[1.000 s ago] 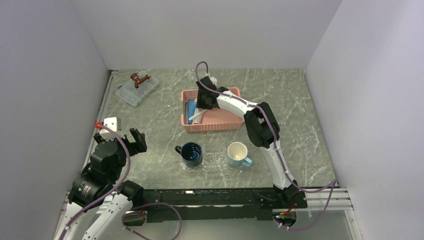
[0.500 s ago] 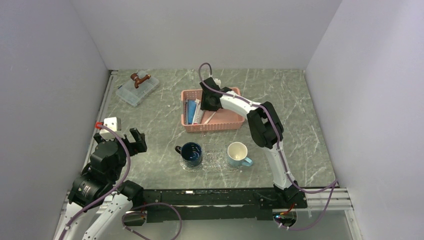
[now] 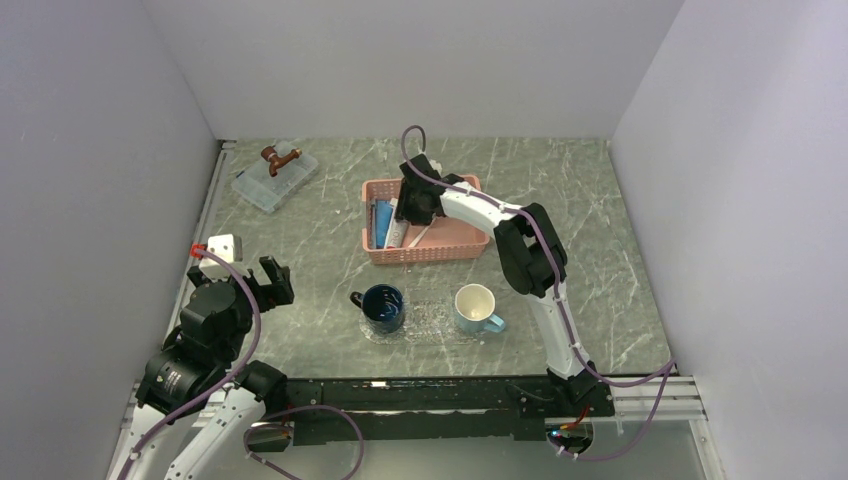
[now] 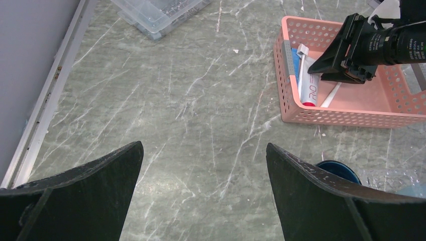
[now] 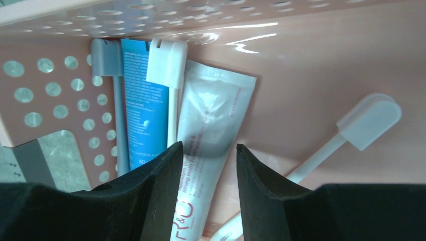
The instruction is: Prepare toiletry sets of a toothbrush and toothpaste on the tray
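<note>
In the right wrist view, my right gripper (image 5: pixel 209 145) hangs low inside the pink basket (image 5: pixel 311 65), jaws open. A whitish toothpaste tube with red lettering (image 5: pixel 213 113) lies between and under the fingers, not pinched. Left of it are a blue toothpaste tube (image 5: pixel 144 110), a white toothbrush (image 5: pixel 167 63) and a grey one (image 5: pixel 104 57). Another white toothbrush (image 5: pixel 369 120) lies to the right. From above, the right gripper (image 3: pixel 408 212) is over the basket's left half. The clear tray (image 3: pixel 430 318) lies between two mugs. My left gripper (image 3: pixel 272 276) is open over bare table.
A dark blue mug (image 3: pixel 383 307) and a pale mug (image 3: pixel 476 308) stand at the tray's two ends. A clear lidded box (image 3: pixel 273 178) with a brown object (image 3: pixel 277 155) on it sits at the back left. Grey walls close in the table.
The right gripper has shifted slightly to the front over the basket's left half and its jaws have widened. The left arm has not moved.
</note>
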`<state>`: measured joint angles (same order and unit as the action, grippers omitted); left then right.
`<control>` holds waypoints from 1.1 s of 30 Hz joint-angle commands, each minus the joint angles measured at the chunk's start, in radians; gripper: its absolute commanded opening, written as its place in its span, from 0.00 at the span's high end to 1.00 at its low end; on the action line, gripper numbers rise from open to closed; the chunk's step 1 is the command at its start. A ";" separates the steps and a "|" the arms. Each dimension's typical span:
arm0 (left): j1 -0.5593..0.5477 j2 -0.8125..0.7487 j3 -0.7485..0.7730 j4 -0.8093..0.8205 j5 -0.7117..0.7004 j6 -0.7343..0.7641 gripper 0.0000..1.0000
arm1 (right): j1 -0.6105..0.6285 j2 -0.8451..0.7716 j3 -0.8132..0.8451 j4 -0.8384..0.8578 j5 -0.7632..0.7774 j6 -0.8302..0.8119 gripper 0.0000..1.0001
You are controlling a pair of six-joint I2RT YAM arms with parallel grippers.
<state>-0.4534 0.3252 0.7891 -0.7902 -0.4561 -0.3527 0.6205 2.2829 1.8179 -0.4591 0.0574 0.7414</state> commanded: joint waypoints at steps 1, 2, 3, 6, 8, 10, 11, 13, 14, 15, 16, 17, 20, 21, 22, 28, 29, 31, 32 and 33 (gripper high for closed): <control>-0.001 -0.003 -0.002 0.032 0.017 0.012 0.01 | -0.004 -0.032 -0.014 0.053 -0.053 0.060 0.54; 0.000 -0.003 -0.002 0.032 0.016 0.013 0.01 | -0.004 -0.030 -0.022 0.056 -0.053 0.068 0.54; -0.001 -0.004 -0.002 0.032 0.017 0.013 0.01 | -0.004 -0.026 -0.029 0.061 -0.073 0.076 0.54; -0.001 -0.005 -0.002 0.032 0.018 0.013 0.01 | -0.004 -0.012 -0.045 0.084 -0.109 0.106 0.56; -0.001 -0.006 -0.002 0.032 0.018 0.014 0.01 | -0.004 -0.007 -0.055 0.097 -0.124 0.121 0.58; 0.000 -0.006 -0.002 0.031 0.018 0.012 0.01 | -0.004 0.000 -0.056 0.104 -0.132 0.130 0.62; 0.000 -0.005 -0.002 0.031 0.018 0.013 0.01 | -0.004 0.003 -0.055 0.104 -0.135 0.131 0.65; -0.001 -0.008 -0.003 0.031 0.018 0.013 0.01 | -0.005 0.009 -0.049 0.101 -0.140 0.130 0.76; -0.001 -0.007 -0.002 0.032 0.018 0.013 0.01 | -0.005 0.012 -0.046 0.099 -0.141 0.130 0.81; -0.001 -0.008 -0.002 0.032 0.018 0.014 0.01 | -0.005 0.012 -0.048 0.102 -0.142 0.130 0.86; -0.001 -0.008 -0.002 0.032 0.018 0.013 0.01 | -0.005 0.010 -0.051 0.105 -0.143 0.130 0.92; -0.001 -0.007 -0.002 0.032 0.018 0.013 0.01 | -0.006 0.008 -0.052 0.108 -0.145 0.130 1.00; 0.000 -0.006 -0.002 0.032 0.018 0.012 0.01 | -0.010 -0.006 -0.060 0.125 -0.148 0.127 1.00; 0.000 -0.006 -0.002 0.032 0.018 0.013 0.01 | -0.012 -0.016 -0.063 0.131 -0.146 0.124 1.00; 0.000 -0.006 -0.002 0.032 0.018 0.014 0.01 | -0.014 -0.027 -0.066 0.138 -0.142 0.120 1.00; 0.000 -0.001 -0.001 0.031 0.017 0.014 0.01 | -0.025 -0.120 -0.107 0.189 -0.101 0.093 1.00; 0.000 -0.001 -0.002 0.031 0.017 0.014 0.01 | -0.027 -0.140 -0.117 0.198 -0.091 0.083 1.00; -0.001 -0.002 -0.002 0.032 0.019 0.014 0.01 | -0.029 -0.180 -0.142 0.219 -0.062 0.067 1.00; -0.001 -0.002 -0.002 0.032 0.020 0.015 0.01 | -0.028 -0.205 -0.157 0.228 -0.040 0.056 1.00; 0.000 -0.002 -0.003 0.034 0.023 0.015 0.01 | -0.030 -0.222 -0.166 0.237 -0.023 0.047 1.00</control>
<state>-0.4534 0.3244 0.7891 -0.7902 -0.4419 -0.3527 0.6014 2.2009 1.6699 -0.3107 -0.0425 0.8337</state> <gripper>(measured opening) 0.992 0.022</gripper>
